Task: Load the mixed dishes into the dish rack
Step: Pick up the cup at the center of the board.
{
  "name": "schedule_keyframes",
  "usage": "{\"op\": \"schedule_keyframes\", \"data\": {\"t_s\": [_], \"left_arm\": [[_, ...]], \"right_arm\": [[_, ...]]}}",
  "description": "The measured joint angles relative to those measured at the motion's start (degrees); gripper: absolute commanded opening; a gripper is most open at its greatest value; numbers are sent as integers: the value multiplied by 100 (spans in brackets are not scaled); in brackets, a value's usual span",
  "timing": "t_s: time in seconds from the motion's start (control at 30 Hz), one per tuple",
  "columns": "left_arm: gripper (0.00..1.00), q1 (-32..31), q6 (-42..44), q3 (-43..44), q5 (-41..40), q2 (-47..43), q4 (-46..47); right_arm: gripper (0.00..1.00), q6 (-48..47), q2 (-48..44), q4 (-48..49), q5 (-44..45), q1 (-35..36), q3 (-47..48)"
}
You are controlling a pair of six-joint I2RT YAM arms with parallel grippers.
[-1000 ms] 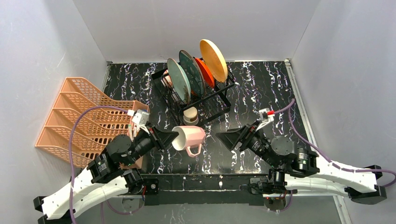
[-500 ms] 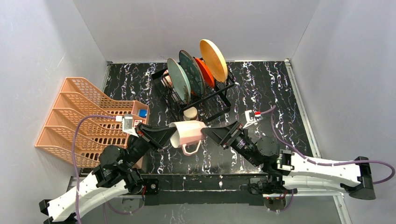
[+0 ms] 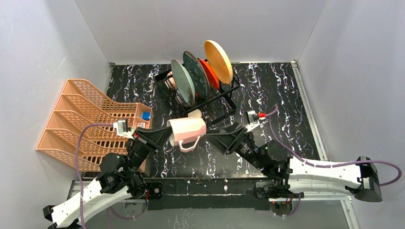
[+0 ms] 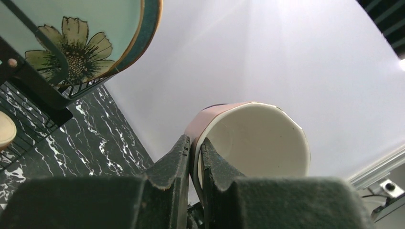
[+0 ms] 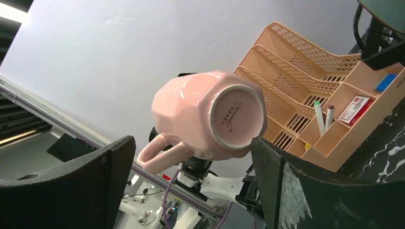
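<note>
A pink mug [image 3: 187,131] hangs on its side above the table in front of the dish rack [image 3: 224,102], handle down. My left gripper [image 3: 168,135] is shut on the mug's rim [image 4: 200,143], one finger inside and one outside [image 4: 194,153]. My right gripper [image 3: 213,136] stands open just right of the mug's base. In the right wrist view the mug [image 5: 210,117] shows its base between and beyond the wide-apart fingers [image 5: 191,145]. Grey-green [image 3: 183,82], teal [image 3: 196,74], red-orange [image 3: 210,75] and yellow [image 3: 218,61] plates stand upright in the rack. A small pale cup [image 3: 195,114] sits low in it.
An orange plastic lattice rack [image 3: 86,119] stands at the left, with pens and small boxes in its right-end compartments [image 5: 334,114]. Grey walls enclose the black marble table [image 3: 272,90] on three sides. A flower-painted plate [image 4: 71,43] shows at the left wrist view's upper left.
My left arm has raised the pink mug and carried it back toward the rack. My right arm has swung left, bringing its open fingers up to the mug's base.
</note>
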Motion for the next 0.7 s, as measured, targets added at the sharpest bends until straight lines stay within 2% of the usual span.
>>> {"op": "schedule_keyframes", "data": {"t_s": [0.27, 0.5, 0.7], "left_arm": [[0, 7, -774, -389, -306, -28, 581], [0, 4, -944, -393, -289, 81, 815], [0, 4, -1054, -409, -208, 131, 1047]], "right_arm": [[99, -522, 498, 595, -254, -35, 81], [99, -586, 614, 682, -138, -33, 201], [99, -612, 748, 1381, 76, -35, 94]]}}
